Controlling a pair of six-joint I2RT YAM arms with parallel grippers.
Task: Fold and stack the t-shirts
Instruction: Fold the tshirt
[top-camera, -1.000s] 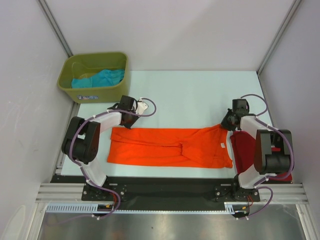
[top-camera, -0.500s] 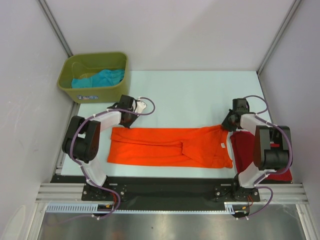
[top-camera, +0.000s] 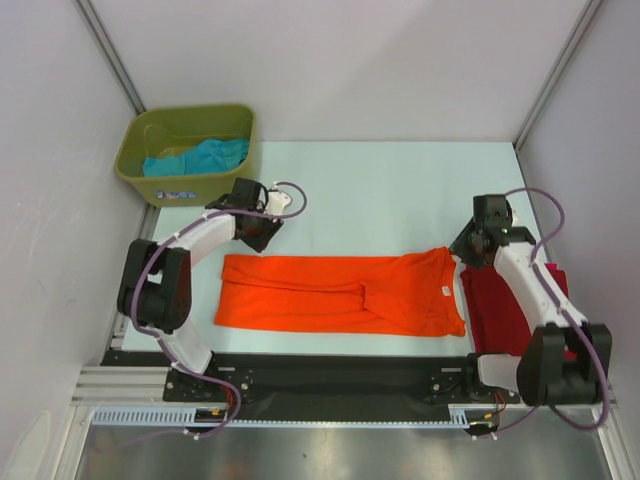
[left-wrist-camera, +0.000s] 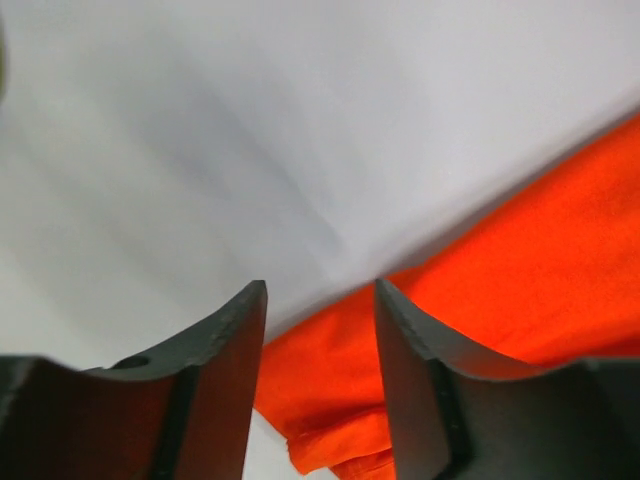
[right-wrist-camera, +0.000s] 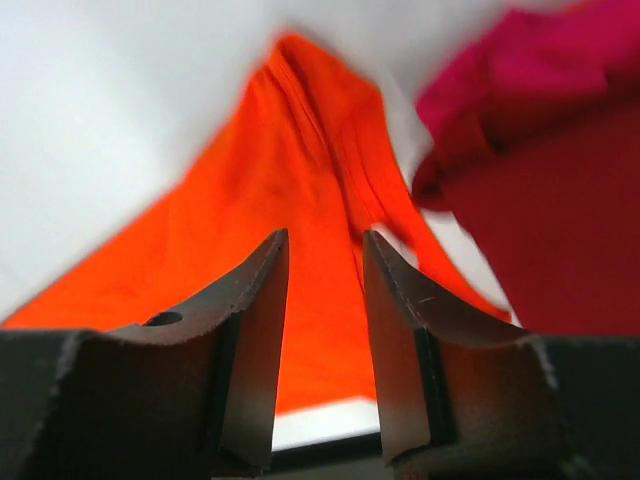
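The bright orange t-shirt (top-camera: 340, 293) lies folded into a long strip across the near table, its small white neck label (top-camera: 444, 291) near the right end. The dark red t-shirt (top-camera: 510, 308) lies at its right, partly under my right arm. The teal t-shirt (top-camera: 197, 157) is in the bin. My left gripper (top-camera: 258, 232) is open and empty just above the orange shirt's far left corner, which shows in the left wrist view (left-wrist-camera: 500, 270). My right gripper (top-camera: 468, 245) is open and empty above the far right corner, between orange (right-wrist-camera: 300, 200) and dark red cloth (right-wrist-camera: 550, 190).
The olive-green plastic bin (top-camera: 136, 148) stands at the far left corner. White walls close in the table on three sides. The black base rail (top-camera: 330, 372) runs along the near edge.
Both arms have lifted and drawn back from the orange shirt's far corners. The right arm has swung its elbow out toward the near right. The shirt lies as before.
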